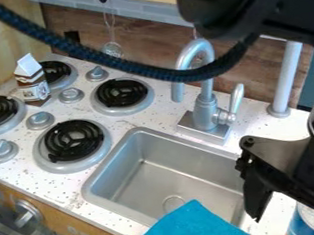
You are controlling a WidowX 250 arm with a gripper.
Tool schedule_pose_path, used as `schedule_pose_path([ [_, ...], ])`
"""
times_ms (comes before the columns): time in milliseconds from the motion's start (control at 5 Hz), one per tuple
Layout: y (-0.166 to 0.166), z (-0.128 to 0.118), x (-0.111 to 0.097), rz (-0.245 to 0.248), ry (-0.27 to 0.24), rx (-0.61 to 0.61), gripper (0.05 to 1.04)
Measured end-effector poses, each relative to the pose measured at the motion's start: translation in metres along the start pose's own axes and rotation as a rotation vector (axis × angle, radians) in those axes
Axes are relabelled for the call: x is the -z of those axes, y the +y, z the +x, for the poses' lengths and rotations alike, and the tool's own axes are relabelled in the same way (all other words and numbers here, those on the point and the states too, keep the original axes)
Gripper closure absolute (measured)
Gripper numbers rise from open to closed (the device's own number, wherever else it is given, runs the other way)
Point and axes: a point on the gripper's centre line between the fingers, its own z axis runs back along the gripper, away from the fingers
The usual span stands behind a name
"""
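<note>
At the lower right of the frame, the black two-finger gripper (258, 217) is seen pointing down over the right side of the grey metal sink (165, 184). Whether it is parted or clenched cannot be told from here. The bright blue cloth (193, 225) is found at the bottom centre, by the near edge of the sink, with one corner pointing up into the frame; in the picture, its right corner is seen just beside the gripper's tip.

For a sound hold, the cloth is best approached from straight above, with a raised fold taken rather than a flat corner — soft fabric is easily slid aside or missed. Height is judged with care, since the hard sink rim could be struck. A slow, level lift is called for — the loose ends are likely to droop, and clearance is best kept from the silver curved faucet (205, 114) and the blue-and-white container (299, 227) at the lower right.
</note>
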Motion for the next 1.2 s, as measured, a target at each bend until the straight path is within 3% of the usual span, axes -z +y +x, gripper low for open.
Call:
schedule_pose_path([
  [200, 0.000, -0.002, 0.007, 0.017, 0.019, 0.001, 0.084],
  [400, -0.004, -0.002, 0.031, 0.084, 0.041, -0.007, 0.084],
  [600, -0.028, 0.002, 0.055, 0.118, 0.045, 0.025, 0.084],
  [800, -0.068, 0.035, 0.089, 0.119, 0.015, 0.015, 0.084],
  [1000, -0.089, 0.049, 0.113, 0.023, -0.070, -0.054, 0.084],
  [1200, -0.103, 0.054, 0.131, -0.030, -0.096, -0.089, 0.084],
])
